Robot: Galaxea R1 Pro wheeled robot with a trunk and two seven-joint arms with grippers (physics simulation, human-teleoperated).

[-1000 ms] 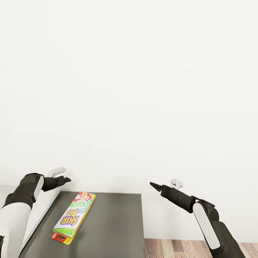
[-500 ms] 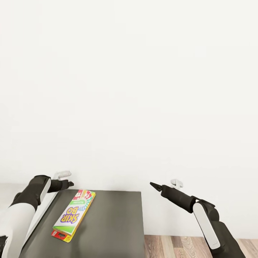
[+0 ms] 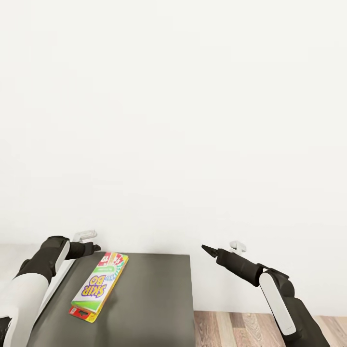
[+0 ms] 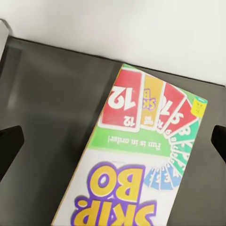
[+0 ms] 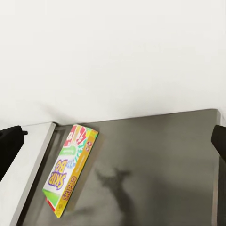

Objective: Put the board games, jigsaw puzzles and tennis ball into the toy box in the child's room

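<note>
One board game (image 3: 99, 286), a flat "Skip-Bo" box printed in white, green, red and yellow, lies on a dark grey surface (image 3: 154, 299). My left gripper (image 3: 91, 248) hovers just above the box's far end, open. In the left wrist view the board game (image 4: 141, 155) lies between the two spread fingertips (image 4: 10, 146). My right gripper (image 3: 207, 249) hangs in the air beyond the surface's right edge, open and empty. In the right wrist view the board game (image 5: 70, 169) lies well ahead of the gripper.
A plain white wall (image 3: 173, 120) rises right behind the dark surface. A pale grey strip (image 3: 55, 289) borders the surface on the left. Wood-plank floor (image 3: 250, 327) shows to the right of the surface's edge.
My left gripper has moved a little to the right, closer over the box's far end. The whole view has shifted slightly. The box and the right arm look unchanged.
</note>
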